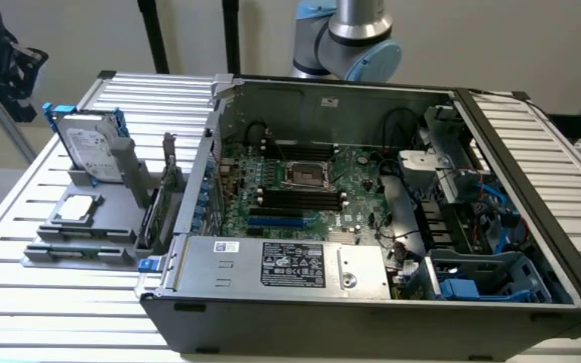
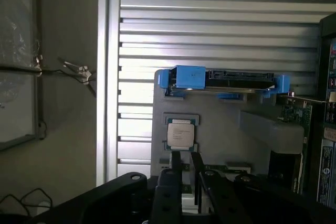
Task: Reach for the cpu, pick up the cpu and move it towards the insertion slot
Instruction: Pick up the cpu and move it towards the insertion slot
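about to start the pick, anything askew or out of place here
Nothing stands out: the cpu lies flat and square in the grey holder, and the insertion slot looks empty.

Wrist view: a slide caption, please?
Gripper poised near the cpu lying on a grey holder beside a hard drive.

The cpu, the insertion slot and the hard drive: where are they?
cpu [image 2: 180, 135], wrist view, middle of its silvery top.
insertion slot [image 1: 306, 175], exterior view, its dark centre.
hard drive [image 1: 93, 148], exterior view, its silver face.
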